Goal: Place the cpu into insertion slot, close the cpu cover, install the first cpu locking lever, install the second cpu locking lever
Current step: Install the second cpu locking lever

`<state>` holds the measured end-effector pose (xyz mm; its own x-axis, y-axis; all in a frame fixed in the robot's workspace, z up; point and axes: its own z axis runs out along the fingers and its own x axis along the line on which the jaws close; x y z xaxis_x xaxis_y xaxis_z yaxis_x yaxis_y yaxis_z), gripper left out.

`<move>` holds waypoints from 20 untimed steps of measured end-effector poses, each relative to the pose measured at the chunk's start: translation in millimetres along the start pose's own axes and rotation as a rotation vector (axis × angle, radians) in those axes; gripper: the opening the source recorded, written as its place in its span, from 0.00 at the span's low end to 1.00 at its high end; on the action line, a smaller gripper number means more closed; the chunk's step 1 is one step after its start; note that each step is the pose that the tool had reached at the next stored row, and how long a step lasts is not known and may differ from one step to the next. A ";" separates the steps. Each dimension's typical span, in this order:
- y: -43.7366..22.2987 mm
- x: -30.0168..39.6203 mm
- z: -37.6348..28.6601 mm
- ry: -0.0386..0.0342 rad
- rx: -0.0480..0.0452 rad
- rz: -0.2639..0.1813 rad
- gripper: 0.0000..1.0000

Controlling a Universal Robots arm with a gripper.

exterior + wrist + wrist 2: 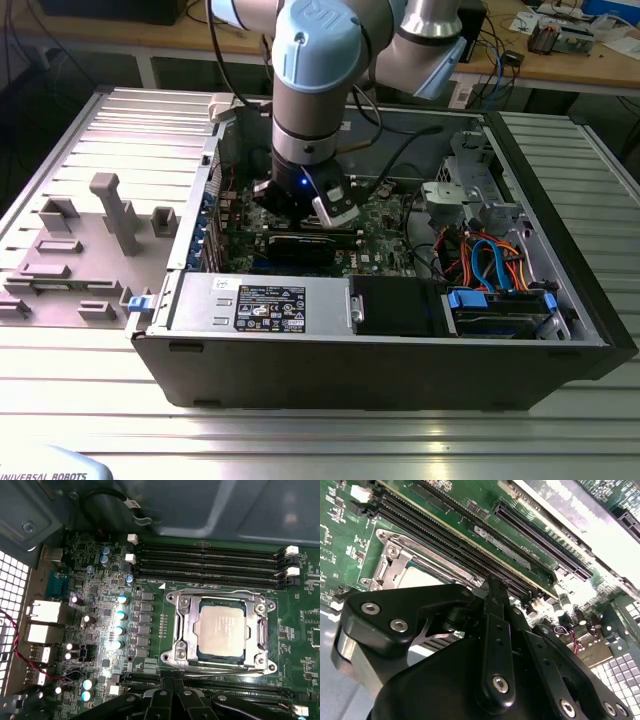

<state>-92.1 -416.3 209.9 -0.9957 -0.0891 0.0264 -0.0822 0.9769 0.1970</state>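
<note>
The cpu (220, 627), a dull silver-tan square, lies in the insertion slot (176, 655) on the green motherboard. The silvery cpu cover (183, 625) lies flat around it, the chip showing through its window. Thin wire levers (220, 591) run along two sides of the frame. My gripper (168, 680) hangs just beside the socket's edge, over a long black slot. Its black fingers (494, 592) are pressed together, with nothing seen between them. In the second wrist view the cpu (417, 577) peeks out behind the gripper body. In the exterior view the gripper (300, 205) reaches down into the open computer case.
Long black memory slots (210, 560) run beside the socket. A long black expansion card (300, 245) lies just in front of the gripper. The power supply (260, 300), drive bay and coloured cables (490, 265) fill the case. A grey fixture plate (90, 240) lies at the exterior view's left.
</note>
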 end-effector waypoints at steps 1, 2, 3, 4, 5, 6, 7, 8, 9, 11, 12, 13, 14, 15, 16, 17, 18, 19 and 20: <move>-0.2 1.1 1.3 -0.0003 -0.0049 0.000 0.11; -0.3 1.3 2.3 -0.0009 -0.0116 -0.001 0.11; -0.4 1.4 2.9 -0.0012 -0.0157 -0.001 0.11; -0.6 1.4 3.6 -0.0018 -0.0222 -0.001 0.11; -0.7 1.4 4.2 -0.0022 -0.0270 -0.001 0.11; -0.8 1.4 5.1 -0.0026 -0.0329 -0.001 0.11; -1.0 1.4 5.8 -0.0030 -0.0372 -0.002 0.11; -1.1 1.4 6.6 -0.0034 -0.0414 -0.002 0.11; -1.3 1.5 7.3 -0.0037 -0.0456 -0.002 0.11; -0.5 5.8 9.0 -0.0063 -0.0782 -0.003 0.11; 0.1 7.4 15.0 -0.0077 -0.0813 -0.004 0.11; 0.2 7.8 15.3 -0.0078 -0.0818 -0.004 0.11; 0.2 7.7 15.4 -0.0080 -0.0820 -0.004 0.11; 0.4 7.7 15.0 -0.0083 -0.0824 -0.004 0.11; 0.8 7.7 13.5 -0.0088 -0.0829 -0.004 0.11; 1.3 7.9 10.6 -0.0084 -0.0824 -0.004 0.11; 1.4 8.1 10.3 -0.0085 -0.0825 -0.004 0.11; 1.4 8.2 10.4 -0.0086 -0.0823 -0.004 0.11; 1.3 8.4 10.7 -0.0093 -0.0821 -0.004 0.11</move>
<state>-101.0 -413.7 199.8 -0.9957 -0.0910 0.0164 -0.0830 0.9573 0.2768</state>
